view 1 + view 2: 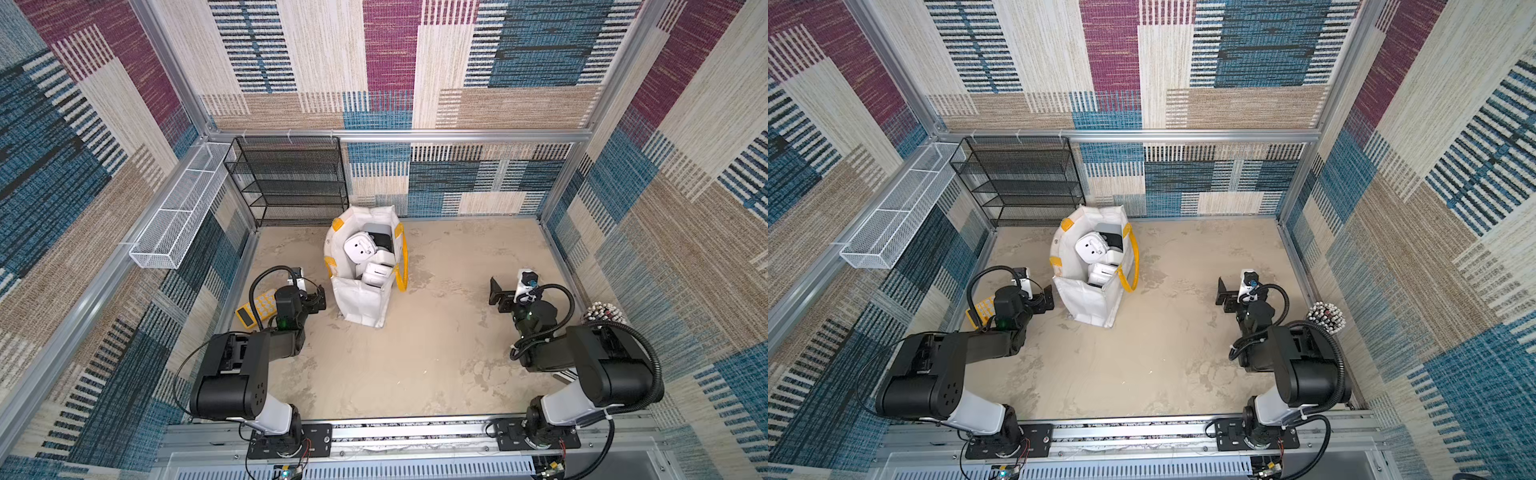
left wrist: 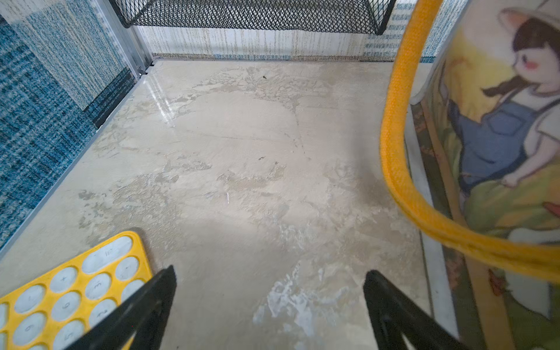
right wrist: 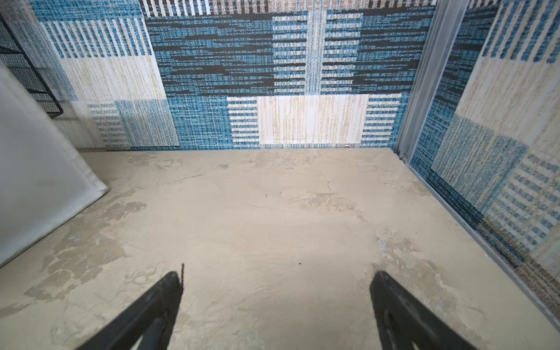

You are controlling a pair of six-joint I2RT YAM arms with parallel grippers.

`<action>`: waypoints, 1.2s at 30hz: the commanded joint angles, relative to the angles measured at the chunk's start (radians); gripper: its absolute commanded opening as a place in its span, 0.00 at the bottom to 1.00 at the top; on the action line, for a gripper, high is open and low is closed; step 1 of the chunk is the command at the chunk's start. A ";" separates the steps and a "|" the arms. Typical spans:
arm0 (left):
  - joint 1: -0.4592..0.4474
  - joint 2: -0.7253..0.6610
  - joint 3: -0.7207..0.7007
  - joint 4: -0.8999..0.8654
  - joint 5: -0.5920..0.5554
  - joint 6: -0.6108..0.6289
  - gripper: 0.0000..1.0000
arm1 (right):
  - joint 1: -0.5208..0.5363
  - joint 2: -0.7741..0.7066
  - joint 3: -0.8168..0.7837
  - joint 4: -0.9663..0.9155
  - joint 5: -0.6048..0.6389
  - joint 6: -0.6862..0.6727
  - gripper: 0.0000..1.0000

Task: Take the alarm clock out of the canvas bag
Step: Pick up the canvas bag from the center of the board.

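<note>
The canvas bag (image 1: pixel 360 302) (image 1: pixel 1086 305) stands open at the middle back of the table, white with yellow handles (image 2: pixel 397 151). Its printed side (image 2: pixel 500 145) faces my left arm. Its plain white side (image 3: pixel 36 181) faces my right arm. Several white and grey boxy items lie inside it. The rounded white one with small knobs (image 1: pixel 359 247) (image 1: pixel 1091 246) looks like the alarm clock. My left gripper (image 1: pixel 298 291) (image 2: pixel 271 272) hovers open and empty just left of the bag. My right gripper (image 1: pixel 519 291) (image 3: pixel 276 274) is open and empty over bare table, well to the bag's right.
A yellow calculator (image 1: pixel 259 309) (image 2: pixel 75 288) lies under my left wrist, by the left wall. A black mesh shelf (image 1: pixel 291 183) stands at the back left, with a white wire basket (image 1: pixel 178 216) on the left wall. A spiky ball-like object (image 1: pixel 604 316) sits by the right wall.
</note>
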 commanded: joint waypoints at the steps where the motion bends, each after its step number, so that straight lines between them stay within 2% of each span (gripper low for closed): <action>1: 0.000 -0.001 0.003 0.009 -0.004 0.025 1.00 | 0.002 -0.002 0.001 0.033 -0.019 -0.011 1.00; 34: 0.004 -0.007 0.008 0.011 -0.008 0.020 1.00 | 0.001 -0.005 0.005 0.024 -0.012 -0.006 1.00; 36: 0.005 -0.056 0.063 -0.137 -0.062 -0.005 1.00 | 0.001 -0.021 0.017 -0.007 0.012 0.003 1.00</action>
